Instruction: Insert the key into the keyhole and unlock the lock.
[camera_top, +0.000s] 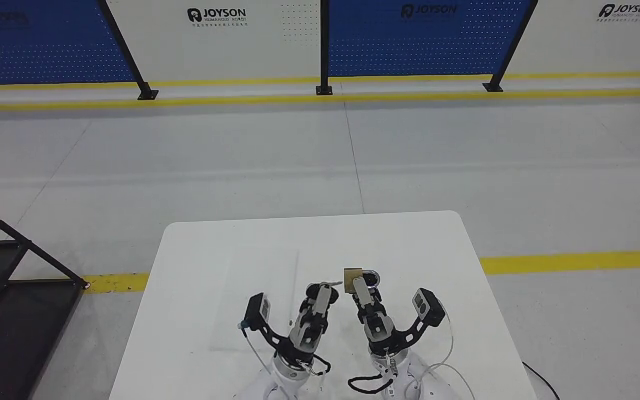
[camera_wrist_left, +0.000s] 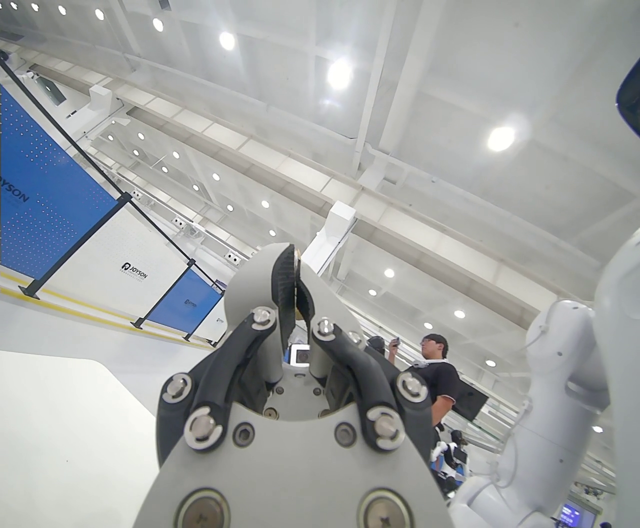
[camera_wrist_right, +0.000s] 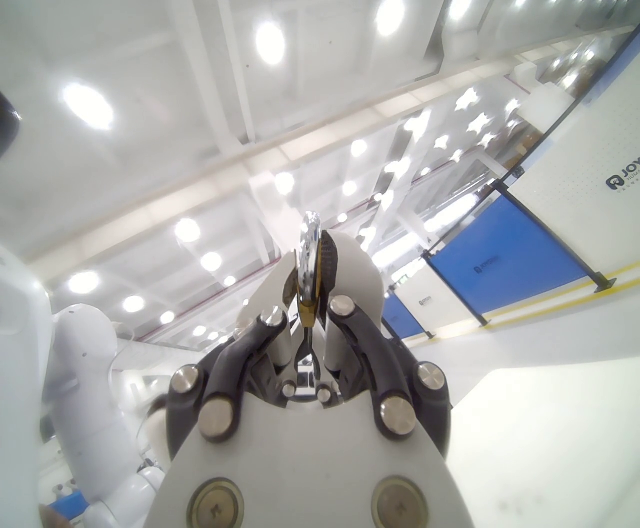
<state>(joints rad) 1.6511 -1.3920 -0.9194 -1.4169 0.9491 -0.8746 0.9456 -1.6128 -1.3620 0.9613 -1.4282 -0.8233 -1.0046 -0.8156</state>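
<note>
**Top view.** White bench (camera_top: 200, 300), lower middle of the frame. Two arms are entered at the lower edge, side by side.
- Left gripper (camera_top: 322, 293): placed left of centre and raised off the bench.
- Right gripper (camera_top: 360, 288): placed just right of it, with a brass lock (camera_top: 352, 275) carried at its tip.
- The lock is held above the bench, near the left gripper's tip. Contact between the two cannot be made out.

**Left wrist view.** Left gripper (camera_wrist_left: 295, 280):
- The fingers (camera_wrist_left: 260, 280) are clenched, pad against pad.
- A thin brass-coloured sliver (camera_wrist_left: 299, 261) is pinched between the tips. It is judged to be the key, though its blade and head are hidden.

**Right wrist view.** Right gripper (camera_wrist_right: 312, 270):
- The fingers (camera_wrist_right: 355, 270) are clamped on the lock (camera_wrist_right: 306, 295), which is seen edge-on.
- The silver shackle (camera_wrist_right: 311, 235) stands out beyond the fingertips.
- The keyhole is not shown.

**Progress, as judged.**
- Done: the lock is lifted and secured in the right gripper, the key is apparently secured in the left, and the two are brought near each other.
- Left: the key is to be lined up with the keyhole, pushed in and turned, and the shackle released.
- No insertion is seen, and the shackle is not seen to be sprung.
</note>
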